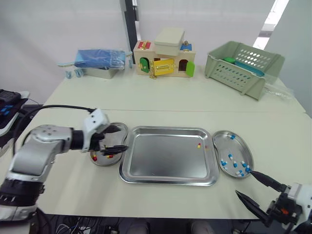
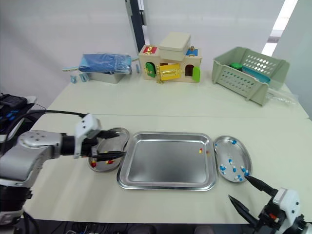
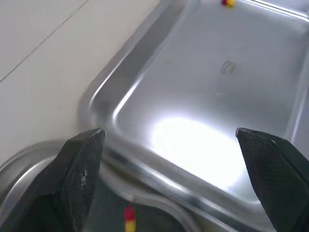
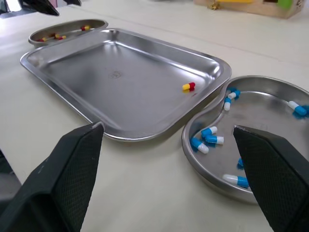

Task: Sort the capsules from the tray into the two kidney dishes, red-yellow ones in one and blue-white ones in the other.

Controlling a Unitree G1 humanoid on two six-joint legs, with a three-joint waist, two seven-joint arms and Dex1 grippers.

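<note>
The bench [image 1: 161, 102] carries everything, and I place it all from the steel tray [image 1: 161, 163] at its middle. Far beyond the tray's right end lies a green slatted crate [image 1: 243, 68], straight beyond the tray stands a wooden toy house [image 1: 165, 58], and beyond the tray's left end sits a metal tin with a blue bag [image 1: 100, 59] on top. Just beside the tray's left side is the left kidney dish [image 1: 120, 130], and just beside the tray's right side is the right kidney dish [image 1: 229, 146]. My left end effector [image 1: 123, 138] hovers over the left kidney dish at the edge nearest the tray, its two black fingers spread well apart. My right end effector [image 1: 244, 182] is off the tray's near right corner, just on the near side of the right kidney dish, its fingers likewise apart. Blue-white capsules [image 1: 233, 161] lie scattered in the right kidney dish, and a few red-yellow capsules [image 1: 108, 156] lie in the left kidney dish, well to the tray's left. A lone red-yellow capsule [image 1: 199, 145] lies inside the tray, close to the tray's right wall and nearer its far corner
</note>
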